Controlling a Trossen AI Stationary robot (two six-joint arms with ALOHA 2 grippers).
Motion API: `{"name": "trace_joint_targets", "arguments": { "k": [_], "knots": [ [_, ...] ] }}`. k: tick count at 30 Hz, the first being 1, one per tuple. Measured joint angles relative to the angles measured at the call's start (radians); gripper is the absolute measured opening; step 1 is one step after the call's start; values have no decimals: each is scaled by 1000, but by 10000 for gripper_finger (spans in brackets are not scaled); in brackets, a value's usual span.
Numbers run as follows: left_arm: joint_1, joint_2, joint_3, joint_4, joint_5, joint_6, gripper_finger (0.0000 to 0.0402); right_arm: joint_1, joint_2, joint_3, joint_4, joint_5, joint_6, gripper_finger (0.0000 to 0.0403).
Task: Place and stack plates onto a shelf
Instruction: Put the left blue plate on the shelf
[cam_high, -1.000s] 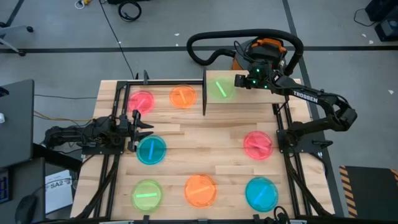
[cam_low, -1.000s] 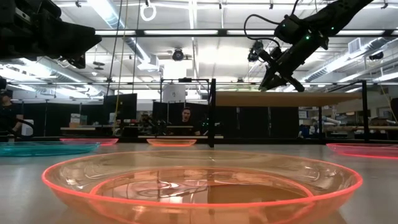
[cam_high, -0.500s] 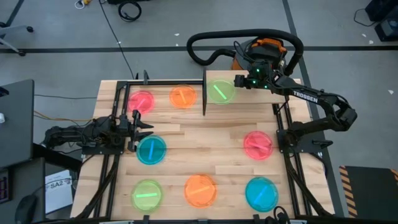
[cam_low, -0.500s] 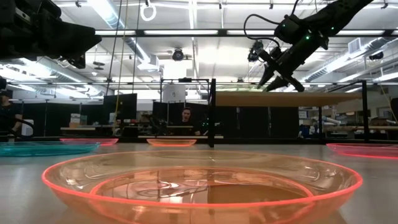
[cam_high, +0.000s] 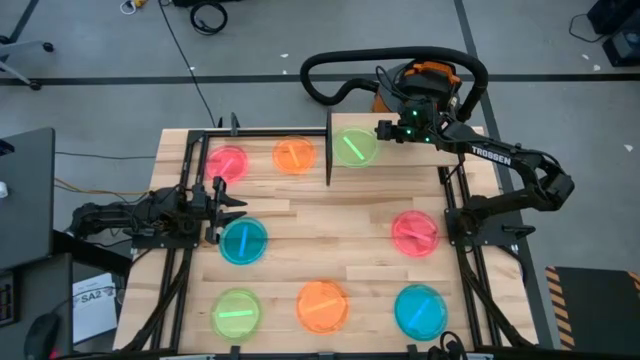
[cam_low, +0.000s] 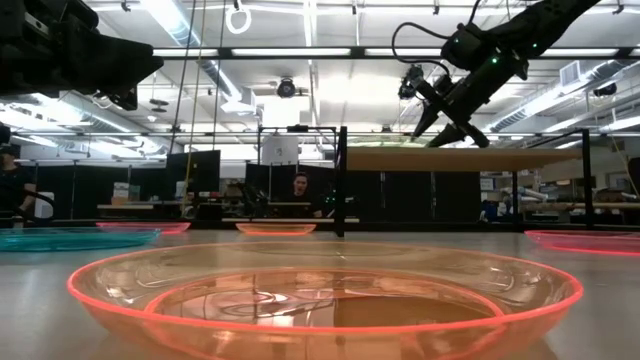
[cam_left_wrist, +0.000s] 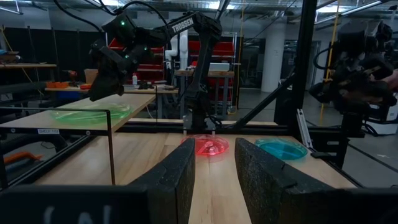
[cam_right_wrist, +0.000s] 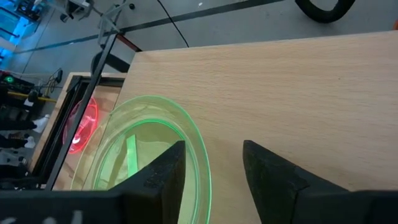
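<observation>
Counter (cam_high: 300, 235) unchanged – seven plates sit where they were a second ago: pink plate (cam_high: 227, 161) and orange plate (cam_high: 294, 155) at the far side, blue plate (cam_high: 243, 241) by the left arm, a second pink (cam_high: 414, 232) on the right, green (cam_high: 236, 312), orange (cam_high: 322, 306) and blue (cam_high: 420, 310) along the near edge. Shelf (cam_high: 400, 160) at far right now carries the green plate (cam_high: 353, 146) flat on its board, resting free. Right end effector (cam_right_wrist: 211, 165) has spread its fingers since the earlier frame and has let go – it hovers just over the plate's rim. Left end effector (cam_left_wrist: 211, 177) same as before, fingers apart, empty, raised beside the blue plate. Shelf's black frame is mostly hidden under the right arm; low view shows the board's edge (cam_low: 440, 158) and the frame's posts.
</observation>
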Motion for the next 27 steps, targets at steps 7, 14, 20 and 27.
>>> {"name": "trace_joint_targets", "arguments": {
  "k": [7,14,20,27],
  "knots": [
    [0,0,0,0,0,0,121,0,-1,0,23,0,-34,172],
    [0,0,0,15,0,0,121,0,-1,0,85,-5,-35,172],
    [0,0,0,54,-4,-2,121,0,-1,0,178,-137,-30,172],
    [0,5,6,76,-100,-109,121,0,-1,0,326,-310,-30,172]
  ]
}}
